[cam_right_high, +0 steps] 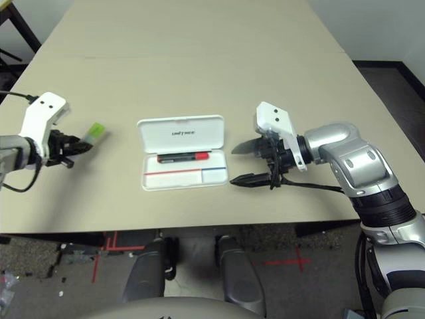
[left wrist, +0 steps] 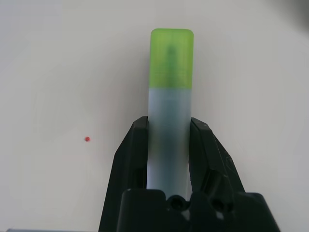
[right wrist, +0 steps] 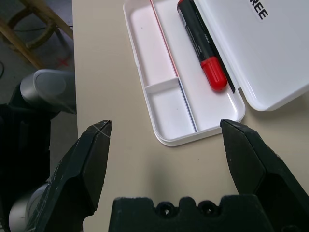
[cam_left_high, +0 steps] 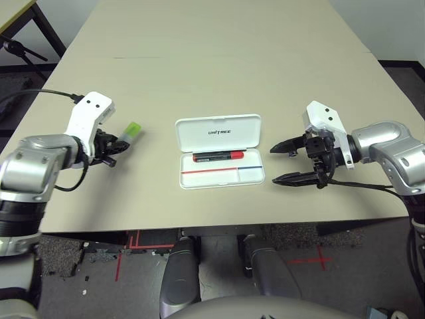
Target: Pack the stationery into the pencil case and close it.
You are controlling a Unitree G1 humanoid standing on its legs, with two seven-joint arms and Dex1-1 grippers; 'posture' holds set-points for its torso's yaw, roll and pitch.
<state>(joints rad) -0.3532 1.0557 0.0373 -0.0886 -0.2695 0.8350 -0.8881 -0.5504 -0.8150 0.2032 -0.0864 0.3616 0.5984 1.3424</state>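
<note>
The white pencil case point(cam_left_high: 249, 174) lies open at the table's middle, its "UNITREE" lid point(cam_left_high: 218, 131) folded back flat. The black marker with red cap point(cam_left_high: 218, 156) rests in the tray's long compartment, above the red-and-blue line. My left gripper point(cam_left_high: 114, 149) is shut on the whitish stick point(left wrist: 169, 116), whose light-green end point(cam_left_high: 133, 129) points toward the case from its left. I cannot tell whether the stick touches the table. My right gripper point(cam_left_high: 274, 164) stands open just right of the case, nothing between its fingers point(right wrist: 96, 145). The tiny dark grey-silver piece is out of view.
The beige table point(cam_left_high: 212, 60) stretches far behind the case. Its front edge runs close below the case and both grippers. A tiny red dot point(left wrist: 87, 139) marks the tabletop near the stick. A wooden stool point(right wrist: 34, 29) stands on the floor past the front edge.
</note>
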